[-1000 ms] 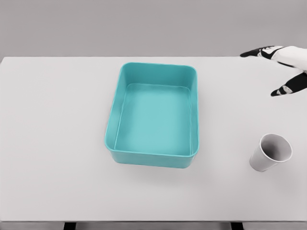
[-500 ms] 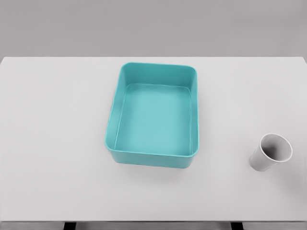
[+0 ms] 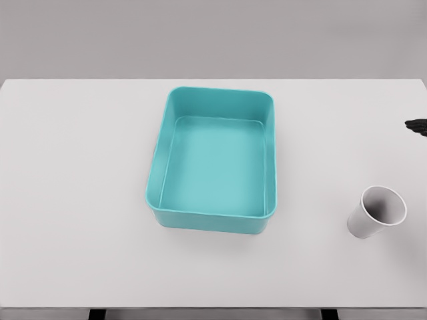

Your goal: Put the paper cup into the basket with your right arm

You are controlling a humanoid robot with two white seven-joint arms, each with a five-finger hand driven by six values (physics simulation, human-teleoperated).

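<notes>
A white paper cup [image 3: 377, 212] stands upright on the white table near its right edge, with its mouth tilted towards me. The teal rectangular basket [image 3: 211, 219] sits at the middle of the table and has nothing in it. Only a small dark tip of my right hand [image 3: 417, 126] shows at the right edge, above and to the right of the cup and well apart from it. The rest of that hand and its arm are out of the picture. My left arm is not visible.
The white table [image 3: 80, 200] spans the whole picture, its front edge at the bottom and a grey wall behind it. Bare tabletop lies between the basket and the cup.
A second ago my right hand hung at the upper right. It then left the picture, and now a dark tip shows lower at the right edge. Cup and basket have not moved.
</notes>
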